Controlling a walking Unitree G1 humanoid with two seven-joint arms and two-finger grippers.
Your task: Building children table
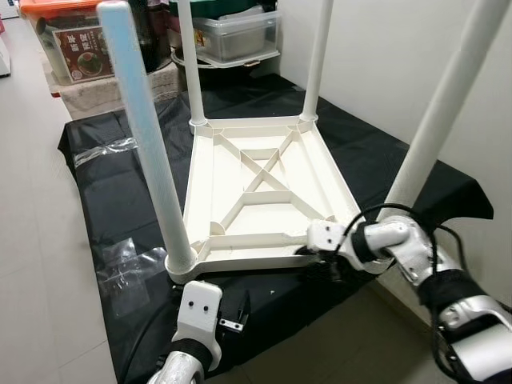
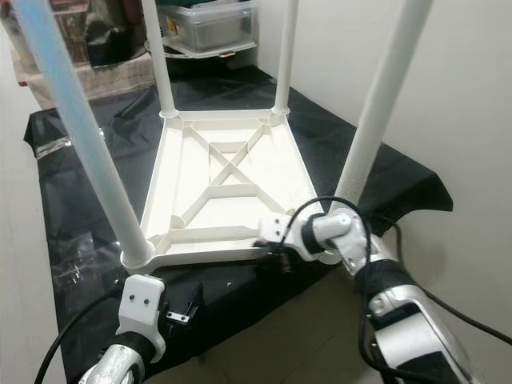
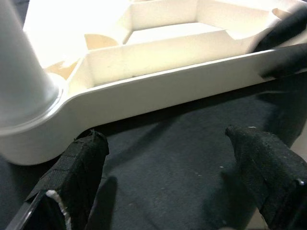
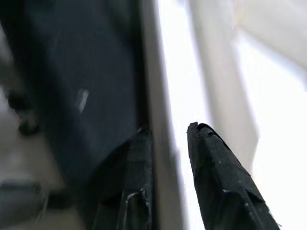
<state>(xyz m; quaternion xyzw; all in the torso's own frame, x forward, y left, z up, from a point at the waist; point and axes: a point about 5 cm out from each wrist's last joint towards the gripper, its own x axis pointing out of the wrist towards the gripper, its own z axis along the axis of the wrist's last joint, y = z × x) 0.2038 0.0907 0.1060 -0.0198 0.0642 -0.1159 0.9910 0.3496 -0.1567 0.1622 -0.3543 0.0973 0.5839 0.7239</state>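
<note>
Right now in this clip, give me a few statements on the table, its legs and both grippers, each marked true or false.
1. The white children's table lies upside down on a black cloth. True.
2. Only two table legs are fitted. False: four legs stand up from the corners.
3. The right gripper has its fingers on either side of the table's near rim. True.
4. The left gripper is shut on a leg. False: it is open, over the cloth just short of the near left corner, holding nothing.
5. Clear plastic bags lie on the cloth to the table's left. True.
</note>
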